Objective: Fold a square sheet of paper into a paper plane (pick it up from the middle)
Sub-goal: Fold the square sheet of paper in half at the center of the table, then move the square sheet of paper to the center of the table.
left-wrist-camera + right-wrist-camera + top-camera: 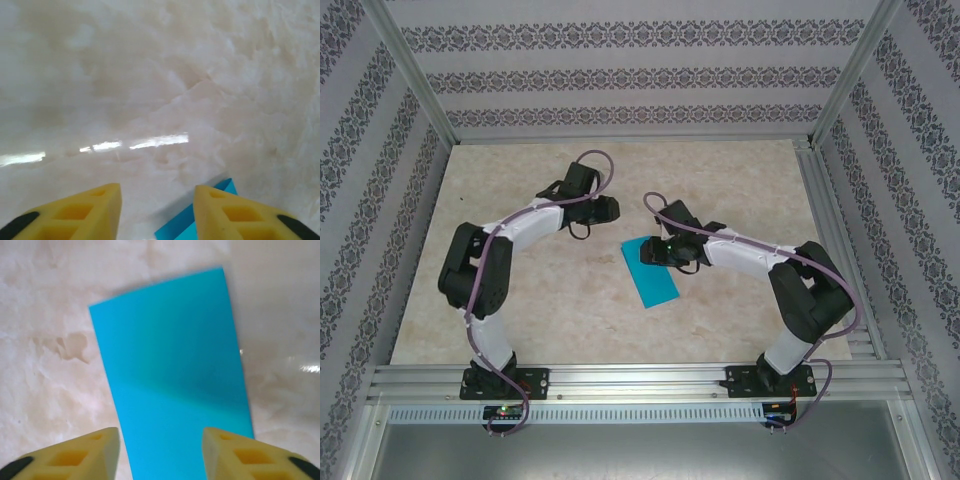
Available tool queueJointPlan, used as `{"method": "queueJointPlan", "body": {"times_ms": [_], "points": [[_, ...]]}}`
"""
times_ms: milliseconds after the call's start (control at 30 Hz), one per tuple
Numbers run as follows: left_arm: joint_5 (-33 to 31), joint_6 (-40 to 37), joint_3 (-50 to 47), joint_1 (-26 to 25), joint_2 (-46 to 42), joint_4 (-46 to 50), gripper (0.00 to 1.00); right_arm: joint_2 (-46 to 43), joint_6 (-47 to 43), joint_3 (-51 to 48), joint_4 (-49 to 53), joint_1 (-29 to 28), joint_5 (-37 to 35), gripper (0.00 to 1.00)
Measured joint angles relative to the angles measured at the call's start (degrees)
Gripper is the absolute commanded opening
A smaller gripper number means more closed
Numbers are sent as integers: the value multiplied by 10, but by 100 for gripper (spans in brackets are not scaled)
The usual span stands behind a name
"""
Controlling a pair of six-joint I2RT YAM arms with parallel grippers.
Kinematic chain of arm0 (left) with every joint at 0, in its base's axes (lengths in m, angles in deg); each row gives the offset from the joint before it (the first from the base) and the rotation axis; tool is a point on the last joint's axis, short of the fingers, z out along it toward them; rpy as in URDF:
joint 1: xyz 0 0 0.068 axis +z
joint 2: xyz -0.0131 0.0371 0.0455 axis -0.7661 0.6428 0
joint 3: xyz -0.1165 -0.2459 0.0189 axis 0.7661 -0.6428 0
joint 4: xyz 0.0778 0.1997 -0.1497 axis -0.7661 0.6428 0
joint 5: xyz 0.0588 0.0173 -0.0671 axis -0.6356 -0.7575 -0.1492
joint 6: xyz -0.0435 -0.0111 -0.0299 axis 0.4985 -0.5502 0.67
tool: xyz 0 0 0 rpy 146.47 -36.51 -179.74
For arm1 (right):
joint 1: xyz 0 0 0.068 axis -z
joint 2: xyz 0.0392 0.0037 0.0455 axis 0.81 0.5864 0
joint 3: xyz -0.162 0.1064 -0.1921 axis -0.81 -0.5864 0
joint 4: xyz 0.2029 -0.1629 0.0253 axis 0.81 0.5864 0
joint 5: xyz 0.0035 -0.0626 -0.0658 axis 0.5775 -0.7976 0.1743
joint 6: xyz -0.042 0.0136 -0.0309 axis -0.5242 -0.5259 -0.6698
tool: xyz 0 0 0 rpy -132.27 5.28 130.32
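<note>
The paper (653,278) lies flat on the table (540,300) as a narrow rectangle, seemingly 1 fold in. The right gripper (160,445) hovers over it, jaws apart and empty. The left gripper (157,202), likewise parted and empty, sits just beside a corner. Nose and wing folds are not yet done.

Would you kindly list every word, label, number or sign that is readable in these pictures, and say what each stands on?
No text can be read in any of the views.
Teal-blue paper: plain, no print.
Wall covering: repeated ornament only, no letters.
Yellow fingers: no markings visible.
Small board at the left arm's base: too small to read anything it may bear.
</note>
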Motion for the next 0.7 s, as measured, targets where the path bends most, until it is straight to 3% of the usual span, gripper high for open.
{"method": "queueJointPlan", "body": {"times_ms": [167,367,700], "points": [[-24,16,-78,36,-49,0,66,48,-48,79,57,-33,-92,70],[-45,31,-129,54,-86,3,76,110,-76,141,110,-64,-151,85],[-54,56,-166,91,-110,-4,87,157,-81,209,157,-101,-209,86]]}}
